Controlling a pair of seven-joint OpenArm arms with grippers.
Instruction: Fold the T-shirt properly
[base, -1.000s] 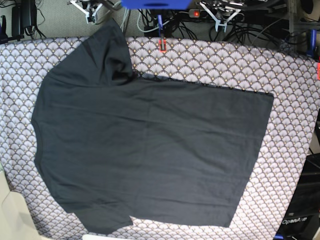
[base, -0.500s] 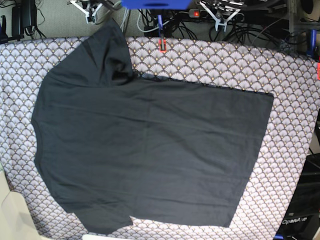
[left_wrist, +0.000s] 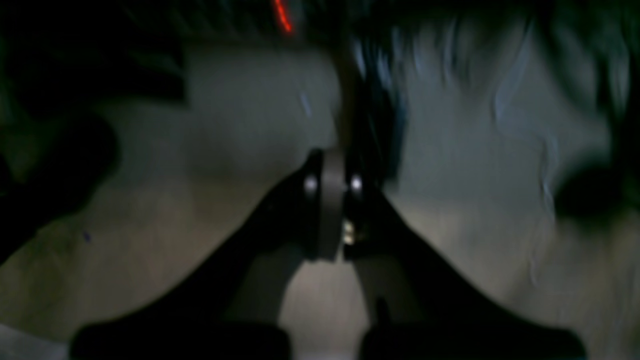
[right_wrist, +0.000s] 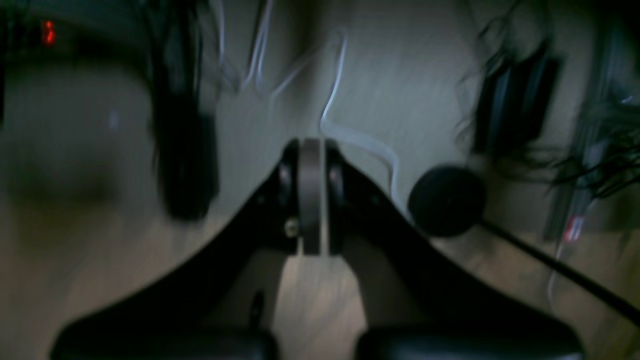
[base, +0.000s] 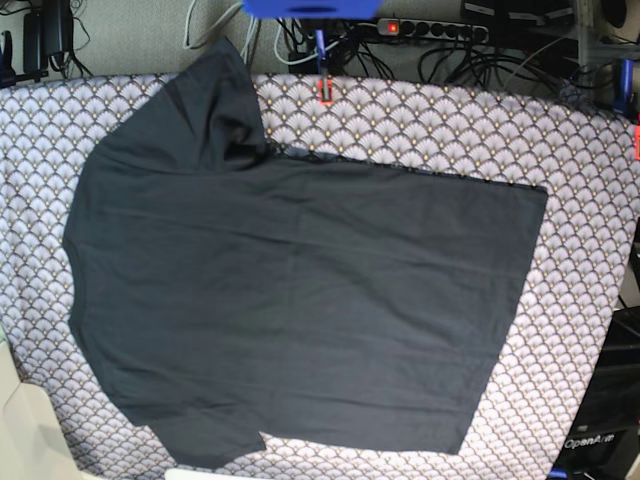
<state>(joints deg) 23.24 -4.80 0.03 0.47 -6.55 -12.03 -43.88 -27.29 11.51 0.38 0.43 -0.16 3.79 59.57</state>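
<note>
The black T-shirt lies spread flat on the patterned table in the base view, collar side to the left, hem to the right, one sleeve reaching the far edge and one at the near edge. Neither gripper shows in the base view. In the left wrist view my left gripper has its jaws together with nothing between them, over blurred floor and cables. In the right wrist view my right gripper is likewise shut and empty above the floor. The shirt is out of both wrist views.
Behind the table's far edge are cables, a power strip with a red light, and a blue bracket. An orange clip sits at the far edge. A dark round object lies on the floor.
Both grippers, seen earlier at the top edge of the base view, have gone out of that view. The shirt has not moved.
</note>
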